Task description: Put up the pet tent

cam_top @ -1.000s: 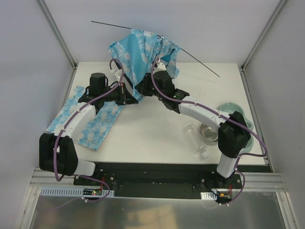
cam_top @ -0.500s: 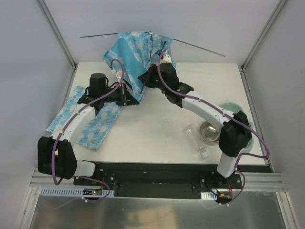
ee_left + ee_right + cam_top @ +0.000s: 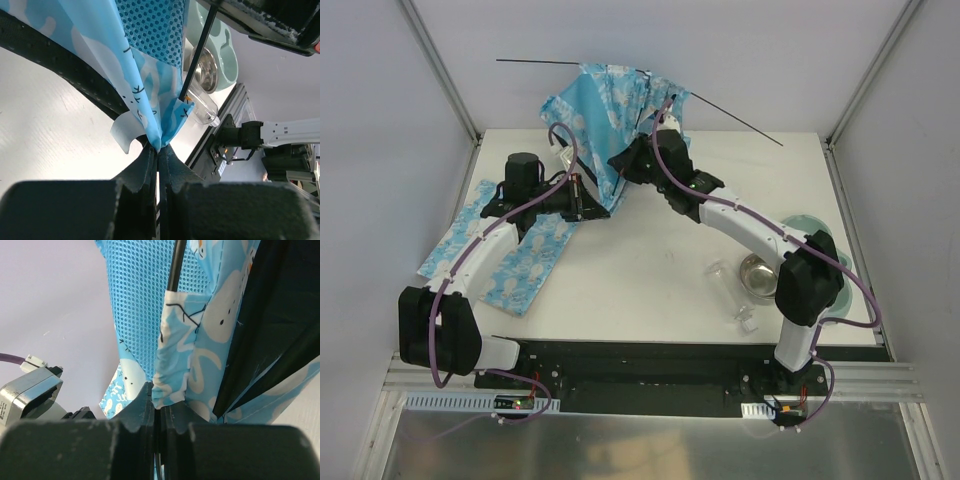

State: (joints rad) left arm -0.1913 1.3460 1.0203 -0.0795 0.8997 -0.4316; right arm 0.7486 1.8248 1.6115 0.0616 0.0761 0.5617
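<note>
The pet tent (image 3: 605, 105), blue fabric with pale white print, hangs crumpled above the table's far middle. Thin black poles (image 3: 735, 122) stick out of its top to the left and right. My left gripper (image 3: 588, 203) is shut on the tent's lower corner, seen as a pinched blue fold (image 3: 161, 132) in the left wrist view, beside a black pole end (image 3: 195, 62). My right gripper (image 3: 623, 164) is shut on another fabric corner (image 3: 172, 385), with mesh lining (image 3: 140, 305) and a pole (image 3: 175, 265) above it.
A flat light-blue printed mat (image 3: 505, 250) lies under my left arm at the table's left. A metal bowl (image 3: 760, 275), a clear plastic piece (image 3: 725, 275) and a pale green dish (image 3: 812, 232) sit at the right. The walls stand close behind the tent.
The tent and its poles have tilted back and forth while the left gripper kept hold and the right one closed. The right gripper rose and moved toward the back from one second ago.
</note>
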